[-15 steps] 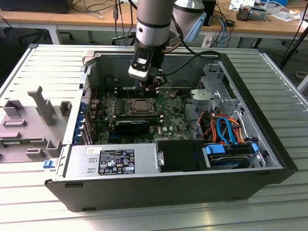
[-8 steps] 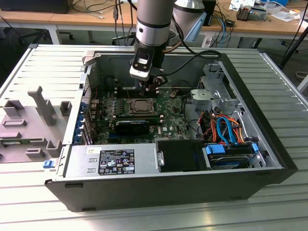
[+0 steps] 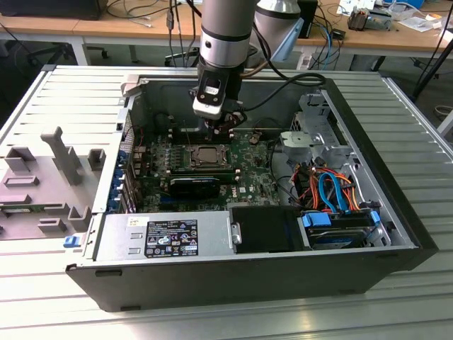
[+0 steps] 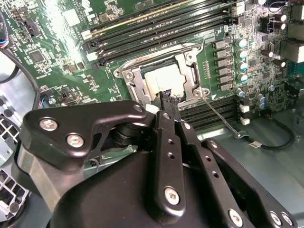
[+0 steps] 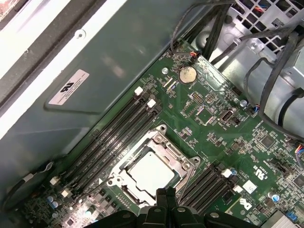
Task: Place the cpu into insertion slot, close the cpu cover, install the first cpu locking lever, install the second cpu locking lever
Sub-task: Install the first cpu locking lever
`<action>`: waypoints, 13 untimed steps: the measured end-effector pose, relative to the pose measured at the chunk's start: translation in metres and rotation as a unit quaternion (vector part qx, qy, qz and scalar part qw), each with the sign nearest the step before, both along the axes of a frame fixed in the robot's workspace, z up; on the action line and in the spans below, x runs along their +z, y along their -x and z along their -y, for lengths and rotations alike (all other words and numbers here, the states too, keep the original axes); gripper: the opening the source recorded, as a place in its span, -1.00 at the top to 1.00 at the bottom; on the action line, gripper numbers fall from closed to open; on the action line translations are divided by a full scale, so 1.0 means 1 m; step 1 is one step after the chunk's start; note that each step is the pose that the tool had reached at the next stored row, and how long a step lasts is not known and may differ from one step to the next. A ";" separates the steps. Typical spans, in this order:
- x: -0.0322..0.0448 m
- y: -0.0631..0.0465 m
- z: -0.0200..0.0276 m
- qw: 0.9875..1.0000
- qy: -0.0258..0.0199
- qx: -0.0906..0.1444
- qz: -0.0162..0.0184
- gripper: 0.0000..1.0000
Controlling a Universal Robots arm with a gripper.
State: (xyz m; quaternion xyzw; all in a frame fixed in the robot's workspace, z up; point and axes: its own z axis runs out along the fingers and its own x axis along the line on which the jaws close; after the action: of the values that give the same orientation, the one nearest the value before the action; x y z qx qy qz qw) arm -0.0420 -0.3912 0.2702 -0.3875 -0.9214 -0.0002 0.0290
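Metal case [image 3: 212, 283]: open on your table [image 3: 417, 127], green board [image 3: 256, 164] inside.
Gripper [image 5: 166, 192]: yours hangs just above the socket [image 5: 161, 130], fingertips together, holding nothing.
Cover [image 5: 137, 154]: lies flat, framing the chip [image 5: 151, 173].
Chip: seated in the socket, silver top showing.

One wide outside look, two close wrist looks.
Exterior view: set high and well back, angled down into the open computer case [image 3: 212, 283] on the ribbed desk [image 3: 396, 312]. Both wrist views: close above the green motherboard [image 5: 213, 123], looking down from differing angles, sharing the cpu [image 5: 151, 175] [image 4: 161, 81] and the memory slots [image 5: 118, 128] beside it.
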 end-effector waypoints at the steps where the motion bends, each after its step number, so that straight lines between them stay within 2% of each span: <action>1: 0.0000 0.000 0.0000 1.000 0.000 0.003 0.000 0.79; 13: 0.0000 0.000 0.0000 1.000 0.000 0.026 0.000 0.79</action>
State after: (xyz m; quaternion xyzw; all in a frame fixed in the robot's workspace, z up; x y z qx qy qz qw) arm -0.0420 -0.3912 0.2702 -0.3639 -0.9310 0.0006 0.0290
